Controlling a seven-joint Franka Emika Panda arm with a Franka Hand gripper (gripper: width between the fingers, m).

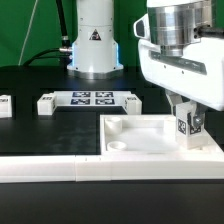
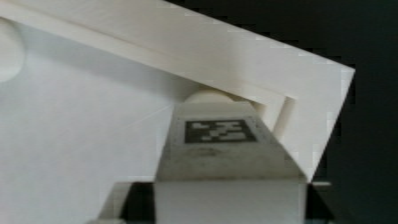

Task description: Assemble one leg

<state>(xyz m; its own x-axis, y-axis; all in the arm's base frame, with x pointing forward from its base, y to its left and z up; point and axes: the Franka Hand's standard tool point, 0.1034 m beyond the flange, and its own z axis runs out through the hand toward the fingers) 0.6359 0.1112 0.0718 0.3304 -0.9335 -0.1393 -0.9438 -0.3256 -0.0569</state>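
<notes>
My gripper [image 1: 186, 118] is shut on a leg [image 1: 186, 128], a short white post with a black-and-white marker on its side. It holds the leg upright in the corner of the large white square tray-like part [image 1: 140, 135] at the exterior view's right. In the wrist view the leg [image 2: 221, 140] fills the middle, its far end at the corner socket of the tray part [image 2: 107, 120]. Dark fingers [image 2: 139, 200] press both sides of the leg. Whether the leg is seated in the socket is hidden.
The marker board [image 1: 88, 100] lies behind the tray part near the arm's base [image 1: 95, 45]. Small white parts sit at the exterior view's left [image 1: 4, 105] and beside the board [image 1: 47, 103], [image 1: 133, 101]. A white table edge [image 1: 60, 165] runs along the front.
</notes>
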